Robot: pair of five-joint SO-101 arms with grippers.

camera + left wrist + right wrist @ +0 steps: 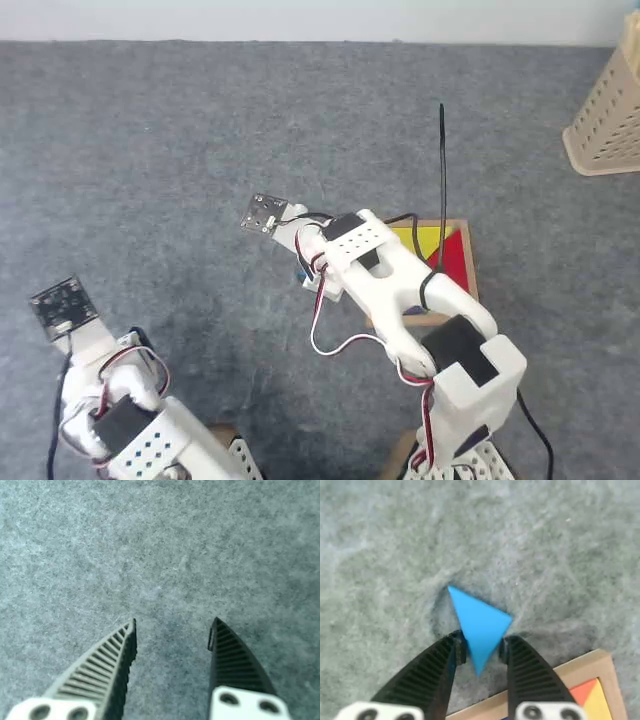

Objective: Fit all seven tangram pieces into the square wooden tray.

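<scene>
A blue triangle (479, 622) lies on the grey carpet just outside the square wooden tray (580, 666). My right gripper (482, 645) is shut on it, one finger against each side of its near corner. In the high view a sliver of the blue triangle (300, 272) peeks out beneath the right arm's wrist, left of the tray (470, 262). A yellow piece (425, 240) and a red piece (452, 262) sit inside the tray, which the arm partly covers. My left gripper (173, 625) hangs open over bare carpet with nothing between its fingers.
A beige slotted basket (608, 110) stands at the far right edge. A thin black cable (442, 170) rises upright behind the tray. The left arm (110, 400) is at the front left corner. Open carpet stretches across the left and far side.
</scene>
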